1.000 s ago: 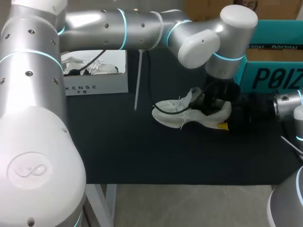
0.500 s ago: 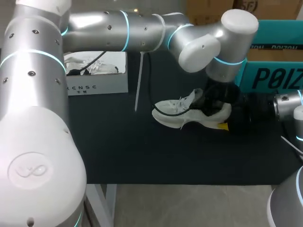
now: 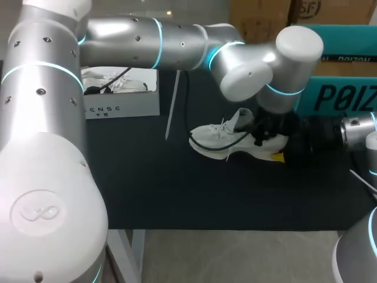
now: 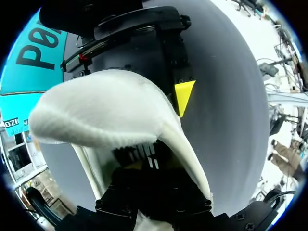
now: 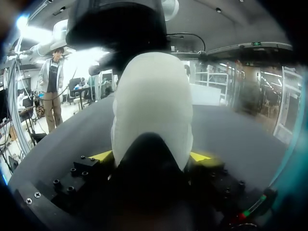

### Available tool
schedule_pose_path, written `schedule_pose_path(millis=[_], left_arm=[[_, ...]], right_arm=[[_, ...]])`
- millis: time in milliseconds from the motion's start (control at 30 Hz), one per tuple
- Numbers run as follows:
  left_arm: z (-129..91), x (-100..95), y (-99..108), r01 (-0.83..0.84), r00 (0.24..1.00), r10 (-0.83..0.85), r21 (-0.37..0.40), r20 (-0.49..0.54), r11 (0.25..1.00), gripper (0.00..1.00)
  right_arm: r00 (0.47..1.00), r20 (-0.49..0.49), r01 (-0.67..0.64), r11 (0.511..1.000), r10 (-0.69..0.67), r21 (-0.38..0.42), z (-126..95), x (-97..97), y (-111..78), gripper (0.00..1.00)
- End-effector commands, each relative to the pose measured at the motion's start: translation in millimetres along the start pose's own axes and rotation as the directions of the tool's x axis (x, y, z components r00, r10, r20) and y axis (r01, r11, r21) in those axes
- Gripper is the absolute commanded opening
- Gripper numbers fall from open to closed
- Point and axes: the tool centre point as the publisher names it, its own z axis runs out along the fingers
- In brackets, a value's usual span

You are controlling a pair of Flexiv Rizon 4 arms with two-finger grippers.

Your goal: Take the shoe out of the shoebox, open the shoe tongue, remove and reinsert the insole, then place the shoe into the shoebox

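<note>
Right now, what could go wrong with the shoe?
The left gripper is right beside the right gripper, which holds the shoe by its heel, so they might bump. A black cable drapes across the shoe and could snag it. If the heel slips free, the shoe may tip.

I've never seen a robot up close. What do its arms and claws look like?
The left arm and right arm are thick silver tubes with rounded white joints, glowing blue rings and small dark screw holes. A black cable hangs from the left one. The left gripper and right gripper are boxy and black; the right's tips are yellow.
</note>
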Motion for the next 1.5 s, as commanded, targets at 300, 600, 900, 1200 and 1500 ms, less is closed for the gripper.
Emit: schedule_pose_path(millis=[300, 600, 900, 1200, 1500], left_arm=[[-25.4, 6.3, 4.5, 0.032, 0.997, -0.032, 0.002, 0.075, 0.999, 0.0], [-54.6, 2.5, 9.3, 0.04, 0.992, -0.041, 0.015, 0.123, 0.999, 0.0], [-81.6, 3.2, 12.7, 0.054, 0.985, -0.059, 0.035, 0.159, 0.998, 0.0], [-99.0, 5.4, 21.5, 0.077, 0.978, -0.083, 0.041, 0.192, 0.996, 0.0], [-82.7, 6.2, 10.2, 0.059, 0.985, -0.065, 0.044, 0.157, 0.997, 0.13]], right_arm=[[1.0, -0.001, -0.001, 1.0, 0.001, 0.002, 6.3, -1.5, -4.4, 0.0], [1.0, -0.001, -0.001, 1.0, 0.001, 0.002, 6.3, -1.5, -4.4, 0.0], [1.0, -0.001, -0.001, 1.0, 0.001, 0.002, 6.3, -1.5, -4.4, 0.0], [1.0, -0.001, -0.001, 1.0, 0.001, 0.002, 6.3, -1.5, -4.4, 0.0], [1.0, -0.001, -0.001, 1.0, 0.001, 0.002, 6.3, -1.5, -4.4, 0.0]])
